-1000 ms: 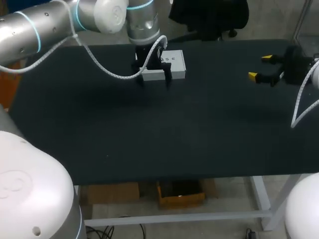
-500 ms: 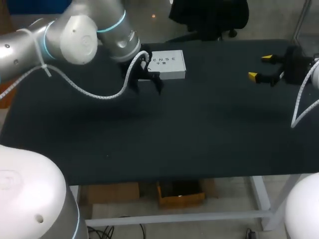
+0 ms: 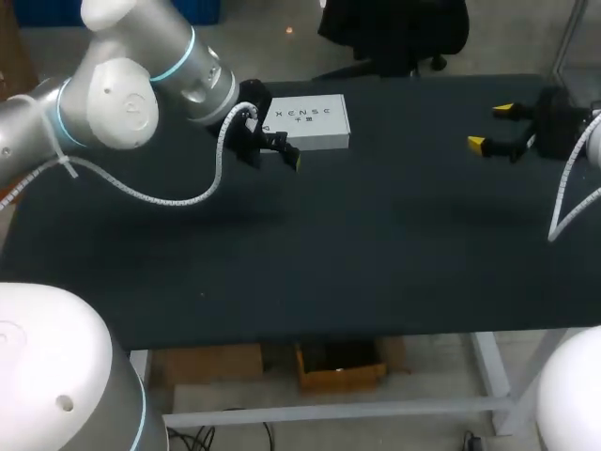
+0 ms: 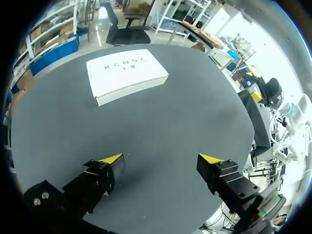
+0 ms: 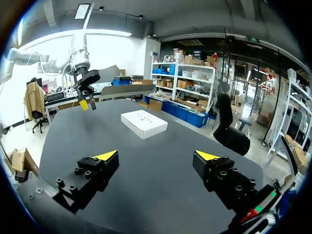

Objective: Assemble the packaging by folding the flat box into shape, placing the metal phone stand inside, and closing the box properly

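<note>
Box: white box [image 3: 308,122], closed, lying flat at the table's [image 3: 376,254] far edge, left of the middle.
Left gripper: left gripper [image 4: 161,158] is just near-left of the box, not touching it, fingers apart.
Right gripper: right gripper [image 5: 156,155] is at the far right, well apart from the box, fingers apart.

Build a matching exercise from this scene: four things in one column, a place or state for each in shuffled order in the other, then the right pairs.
Things:
1. white box
2. left gripper
3. right gripper
4. table

Places or states:
A. open, near the table's right edge, far from the box
B. black top
C. lying flat near the table's far edge
D. open, close to the box, not touching it

Pairs: 1-C, 2-D, 3-A, 4-B
</note>
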Robot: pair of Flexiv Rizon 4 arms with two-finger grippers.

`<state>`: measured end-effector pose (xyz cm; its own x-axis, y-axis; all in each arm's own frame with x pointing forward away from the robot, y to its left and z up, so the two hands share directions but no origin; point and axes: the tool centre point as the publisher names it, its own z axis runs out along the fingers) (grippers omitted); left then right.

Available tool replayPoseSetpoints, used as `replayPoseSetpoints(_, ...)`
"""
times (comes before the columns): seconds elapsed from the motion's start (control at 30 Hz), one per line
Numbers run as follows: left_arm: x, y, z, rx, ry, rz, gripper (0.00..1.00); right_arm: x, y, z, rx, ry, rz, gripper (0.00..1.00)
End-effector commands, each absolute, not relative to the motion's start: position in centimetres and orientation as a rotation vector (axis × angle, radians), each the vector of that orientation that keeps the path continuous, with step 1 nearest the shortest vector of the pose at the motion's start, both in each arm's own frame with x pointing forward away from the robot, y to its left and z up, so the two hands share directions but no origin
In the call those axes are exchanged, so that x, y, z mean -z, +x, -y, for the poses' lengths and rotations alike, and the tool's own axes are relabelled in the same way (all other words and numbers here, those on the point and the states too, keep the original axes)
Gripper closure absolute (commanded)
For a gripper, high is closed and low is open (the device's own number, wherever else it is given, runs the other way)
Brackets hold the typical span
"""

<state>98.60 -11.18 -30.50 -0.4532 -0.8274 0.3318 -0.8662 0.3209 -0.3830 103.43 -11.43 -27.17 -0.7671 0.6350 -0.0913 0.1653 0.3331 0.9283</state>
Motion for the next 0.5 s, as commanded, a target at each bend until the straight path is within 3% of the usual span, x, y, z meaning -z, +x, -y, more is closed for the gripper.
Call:
replayPoseSetpoints(0.03, 30.4, 98.7, 11.4, -0.788, 1.604, 2.495, 0.00, 27.3, 103.4, 11.6, -1.439, 0.695, -2.156, 0.00)
replayPoseSetpoints(0.5, 29.2, 98.9, 10.1, -0.934, 1.291, 2.860, 0.00, 27.3, 103.4, 11.6, -1.439, 0.695, -2.156, 0.00)
